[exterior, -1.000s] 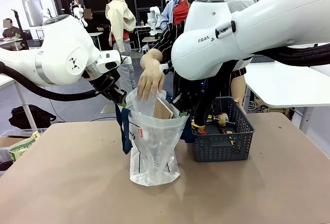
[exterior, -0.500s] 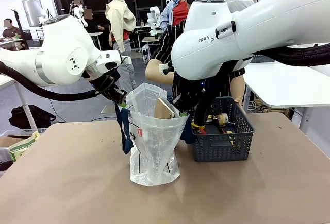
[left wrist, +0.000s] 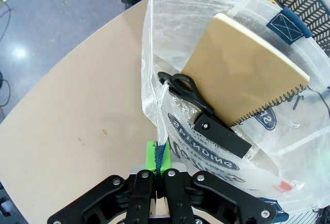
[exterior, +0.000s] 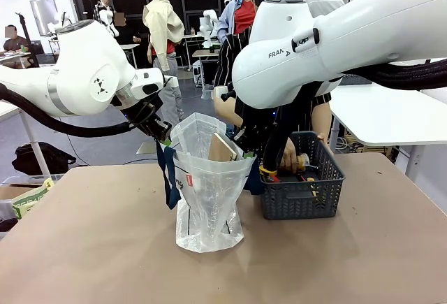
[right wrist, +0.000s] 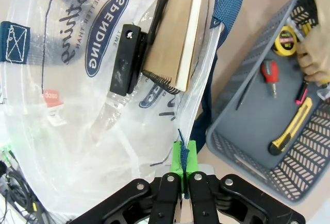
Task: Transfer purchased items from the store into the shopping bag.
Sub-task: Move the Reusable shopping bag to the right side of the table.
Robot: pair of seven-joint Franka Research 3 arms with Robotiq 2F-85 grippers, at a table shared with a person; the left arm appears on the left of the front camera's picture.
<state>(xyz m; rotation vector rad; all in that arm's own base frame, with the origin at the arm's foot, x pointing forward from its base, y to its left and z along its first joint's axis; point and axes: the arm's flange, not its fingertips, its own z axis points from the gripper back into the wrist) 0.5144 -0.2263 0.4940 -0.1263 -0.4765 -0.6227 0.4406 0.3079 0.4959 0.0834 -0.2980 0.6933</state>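
Notebook (left wrist: 242, 74) inside shopping bag (exterior: 209, 206)

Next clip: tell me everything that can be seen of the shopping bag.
The shopping bag is clear, crinkly plastic with navy strap handles, dark lettering around an oval logo and a small red tag. It stands upright on the brown table, just left of the grey basket. Its mouth is open, with the left gripper and right gripper pinching opposite sides of the rim. Inside lean a tan spiral-bound notebook and a black-handled tool.
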